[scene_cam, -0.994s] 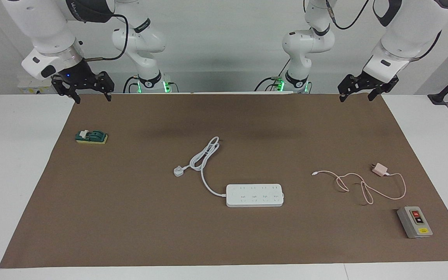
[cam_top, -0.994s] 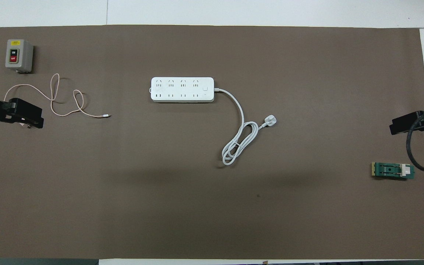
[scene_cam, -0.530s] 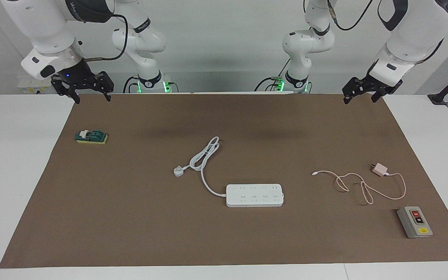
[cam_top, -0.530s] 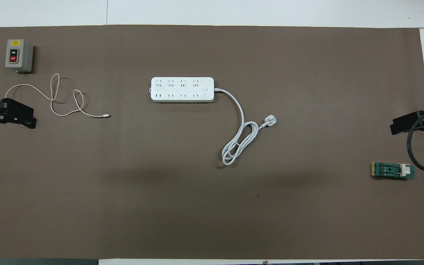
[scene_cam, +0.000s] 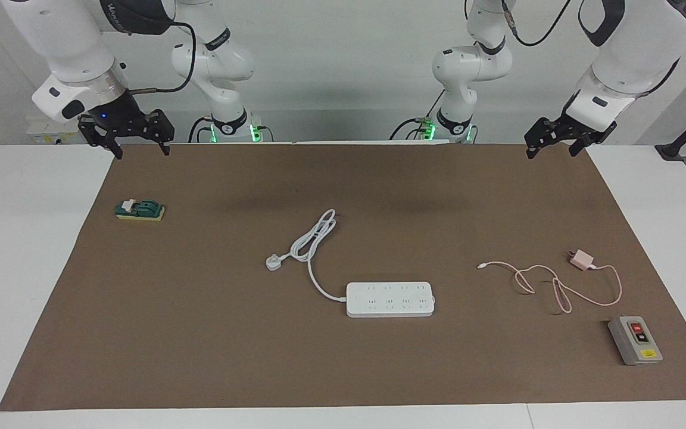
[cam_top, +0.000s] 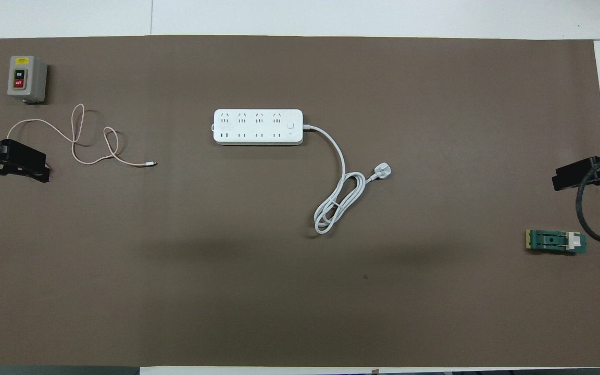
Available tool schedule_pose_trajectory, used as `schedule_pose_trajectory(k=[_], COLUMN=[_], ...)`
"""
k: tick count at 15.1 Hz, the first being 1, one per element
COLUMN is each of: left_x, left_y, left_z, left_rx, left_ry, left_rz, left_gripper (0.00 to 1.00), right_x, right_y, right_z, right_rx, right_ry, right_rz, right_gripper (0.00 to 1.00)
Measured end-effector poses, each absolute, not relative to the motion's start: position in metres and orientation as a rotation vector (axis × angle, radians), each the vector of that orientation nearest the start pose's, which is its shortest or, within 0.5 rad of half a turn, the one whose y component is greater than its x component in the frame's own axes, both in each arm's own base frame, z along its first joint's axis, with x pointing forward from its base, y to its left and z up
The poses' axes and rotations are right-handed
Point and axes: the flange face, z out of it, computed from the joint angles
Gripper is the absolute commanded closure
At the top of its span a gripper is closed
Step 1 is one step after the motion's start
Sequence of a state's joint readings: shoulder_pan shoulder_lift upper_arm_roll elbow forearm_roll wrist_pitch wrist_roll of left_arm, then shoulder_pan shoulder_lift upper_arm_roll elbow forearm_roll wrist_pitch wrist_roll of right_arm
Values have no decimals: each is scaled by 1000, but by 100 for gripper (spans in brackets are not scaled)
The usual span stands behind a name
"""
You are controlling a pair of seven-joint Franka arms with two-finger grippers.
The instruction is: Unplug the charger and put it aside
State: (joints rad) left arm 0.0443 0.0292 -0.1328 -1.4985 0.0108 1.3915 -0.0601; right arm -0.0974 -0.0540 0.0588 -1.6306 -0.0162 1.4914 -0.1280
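Note:
The charger [scene_cam: 582, 260], a small pale pink cube, lies on the brown mat toward the left arm's end of the table. It is apart from the white power strip [scene_cam: 390, 299] and not plugged into it. Its thin pink cable [scene_cam: 557, 286] loops beside it and also shows in the overhead view [cam_top: 91, 140]. There my left gripper [cam_top: 19, 165] hides the cube. My left gripper [scene_cam: 551, 150] is open and empty, raised over the mat's edge at the left arm's end. My right gripper [scene_cam: 143, 152] is open and empty, raised over the mat's edge at the right arm's end.
The power strip [cam_top: 258, 126] lies mid-mat with its thick white cord and plug [scene_cam: 273, 262] coiled nearer the robots. A grey box with red and black buttons [scene_cam: 635, 340] stands farther out than the charger. A green and yellow block [scene_cam: 140, 210] lies near the right arm's end.
My left gripper has drawn back a little from over the charger toward the left arm's end of the table. The right gripper and the things on the mat have not moved.

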Motion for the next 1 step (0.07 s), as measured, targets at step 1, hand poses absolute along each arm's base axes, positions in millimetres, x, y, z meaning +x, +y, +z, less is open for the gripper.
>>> schedule_pose_trajectory(k=[1], left_x=[542], left_y=[-46], left_z=[628], left_rx=[-3117], left_ry=[43], left_rz=[211], left_gripper=[0], right_x=[528], right_y=[-21], right_z=[619], right_rx=[-3148], right_ry=[-139], right_rz=[137], right_gripper=[0])
